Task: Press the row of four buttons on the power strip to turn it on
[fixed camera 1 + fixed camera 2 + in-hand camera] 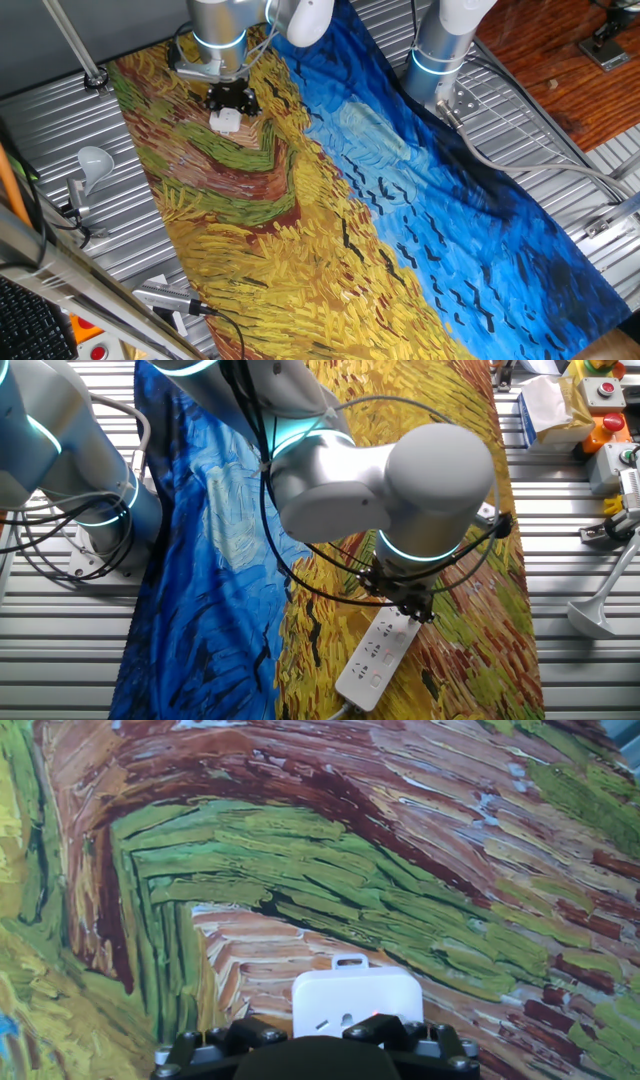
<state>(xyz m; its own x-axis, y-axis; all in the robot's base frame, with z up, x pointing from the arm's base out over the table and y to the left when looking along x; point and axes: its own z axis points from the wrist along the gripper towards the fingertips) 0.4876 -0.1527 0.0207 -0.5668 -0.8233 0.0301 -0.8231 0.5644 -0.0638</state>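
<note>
The power strip (pixel 376 654) is a white bar lying on the yellow-green part of the painted cloth (pixel 460 510). Its end also shows in one fixed view as the strip's white tip (pixel 226 120), and in the hand view as the strip's end (pixel 357 1000) with a tiny red dot at its lower edge. My black gripper (pixel 408 610) sits right over the strip's far end, low above it. The same gripper (pixel 231 102) hangs under the silver wrist. In the hand view only the gripper's (pixel 315 1042) dark body shows; the fingertips are hidden. I cannot pick out the row of four buttons.
A second arm's base (pixel 440 55) stands at the cloth's blue edge. A white ladle lies on the ribbed metal table beside the cloth. Boxes with red and orange knobs (pixel 600 405) crowd one corner. Black cables (pixel 300 560) loop around my wrist.
</note>
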